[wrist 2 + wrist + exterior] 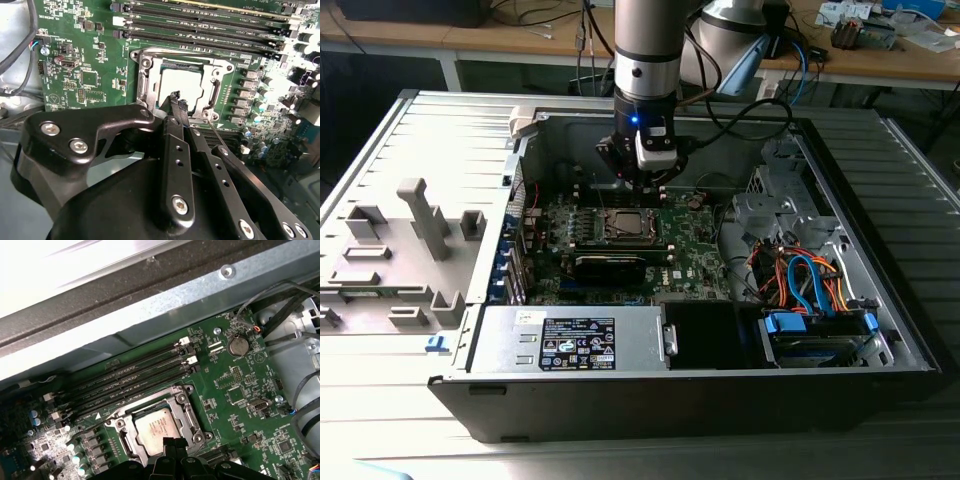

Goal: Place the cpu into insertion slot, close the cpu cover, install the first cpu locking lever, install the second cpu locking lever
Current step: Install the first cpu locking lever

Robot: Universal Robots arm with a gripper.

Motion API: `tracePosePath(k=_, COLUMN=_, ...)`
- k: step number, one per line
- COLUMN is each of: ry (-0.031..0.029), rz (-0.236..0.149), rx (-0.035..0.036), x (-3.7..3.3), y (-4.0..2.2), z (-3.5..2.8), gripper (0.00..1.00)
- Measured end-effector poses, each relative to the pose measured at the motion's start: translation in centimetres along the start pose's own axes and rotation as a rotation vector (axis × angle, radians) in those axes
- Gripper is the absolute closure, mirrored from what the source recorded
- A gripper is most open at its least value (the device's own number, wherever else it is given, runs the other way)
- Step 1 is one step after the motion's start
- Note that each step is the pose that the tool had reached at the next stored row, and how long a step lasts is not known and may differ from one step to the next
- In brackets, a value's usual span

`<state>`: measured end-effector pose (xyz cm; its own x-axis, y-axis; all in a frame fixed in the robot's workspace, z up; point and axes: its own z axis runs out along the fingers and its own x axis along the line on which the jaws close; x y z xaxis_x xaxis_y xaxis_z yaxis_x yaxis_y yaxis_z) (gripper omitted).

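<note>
Exterior view — case: an open computer case is laid on its side, its interior exposed to the camera.
Exterior view — board: a green motherboard is seen on the case floor, with the insertion slot near its middle.
Exterior view — arm: the gripper is held vertically just above the far edge of the slot; its fingertips are drawn close together.
Exterior view — surroundings: a grey power supply is mounted along the near wall, and orange and blue cables are bundled toward the exterior view's right.

Second wrist view — socket: the cpu is seated flat in the insertion slot, framed by the cpu cover, which is lowered around it.
Second wrist view — gripper: the gripper is shown narrowed to a slim gap, nothing being gripped, its tips over the edge of the cover.
Second wrist view — lever: a thin metal locking lever is seen running out from a corner of the socket beside the fingers.

First wrist view — socket: the cpu is seen silvery within the cpu cover, beside the memory slots.
First wrist view — gripper: the fingertips are placed at the socket's edge.
First wrist view — battery: a round coin battery is set well apart from the socket.
</note>
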<state>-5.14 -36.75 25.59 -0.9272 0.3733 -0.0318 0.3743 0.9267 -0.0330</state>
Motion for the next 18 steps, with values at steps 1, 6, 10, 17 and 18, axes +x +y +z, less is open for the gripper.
tracePosePath(k=1, ry=-0.0001, rz=-0.003, rx=-0.0001, x=0.0, y=0.0, z=0.0, gripper=0.89)
tracePosePath(k=6, ry=-0.0008, rz=-0.022, rx=-0.0006, x=0.0, y=0.0, z=0.0, gripper=0.89)
tracePosePath(k=10, ry=-0.0012, rz=-0.037, rx=-0.0012, x=0.0, y=0.0, z=0.0, gripper=0.89)
tracePosePath(k=17, ry=-0.002, rz=-0.06, rx=-0.0019, x=0.0, y=0.0, z=0.0, gripper=0.89)
tracePosePath(k=18, ry=-0.0021, rz=-0.063, rx=-0.0019, x=0.0, y=0.0, z=0.0, gripper=0.89)
